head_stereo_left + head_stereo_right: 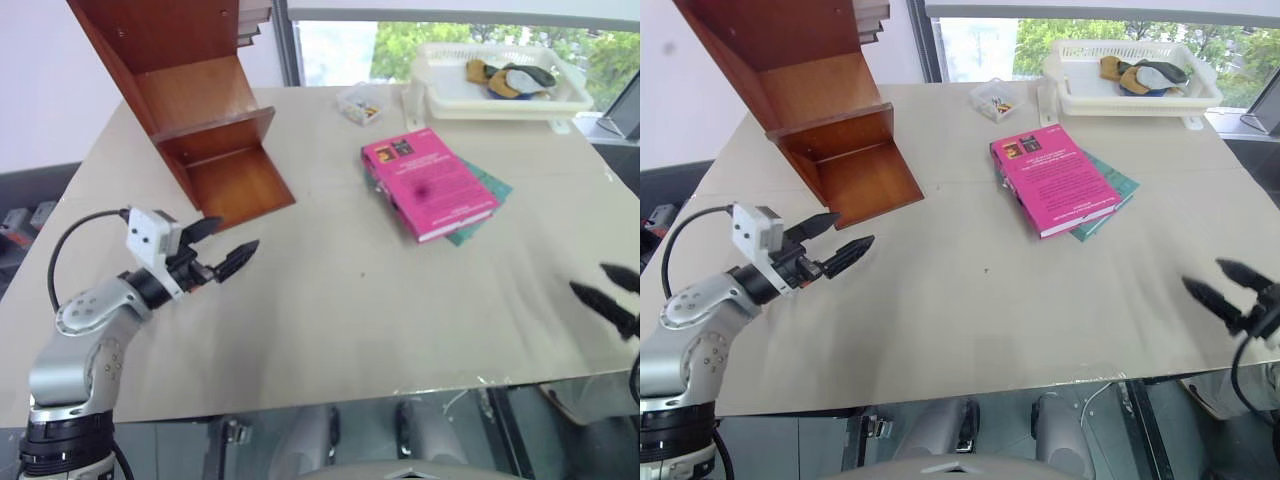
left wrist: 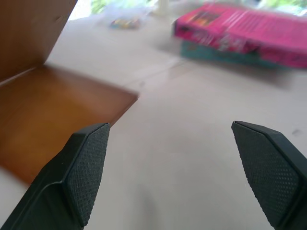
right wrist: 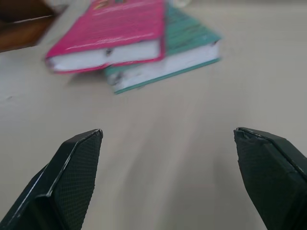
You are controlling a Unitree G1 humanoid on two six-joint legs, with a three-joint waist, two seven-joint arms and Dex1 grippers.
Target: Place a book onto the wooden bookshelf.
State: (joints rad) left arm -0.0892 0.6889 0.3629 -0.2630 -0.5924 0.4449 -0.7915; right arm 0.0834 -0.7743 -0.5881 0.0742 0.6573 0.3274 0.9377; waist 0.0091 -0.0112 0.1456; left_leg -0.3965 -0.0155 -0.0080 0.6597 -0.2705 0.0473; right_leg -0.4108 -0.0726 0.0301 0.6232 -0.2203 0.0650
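Lying flat, the book (image 1: 428,184) runs diagonally across the table (image 1: 330,300).

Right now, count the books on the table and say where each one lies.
2. The pink book lies flat near the table's middle, right of the wooden bookshelf. The teal book lies under it, jutting out along one side. More could be hidden on the shelves.

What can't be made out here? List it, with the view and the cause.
- Teal book: most of its cover, in the eye views, lies under the pink book.
- Wooden bookshelf: its upper shelves are cut off by the top edge in the eye views.
- White basket: its contents are too small to identify.
- Small clear box: its contents are too small.
- Pink book's cover print: blurred in the left wrist view.
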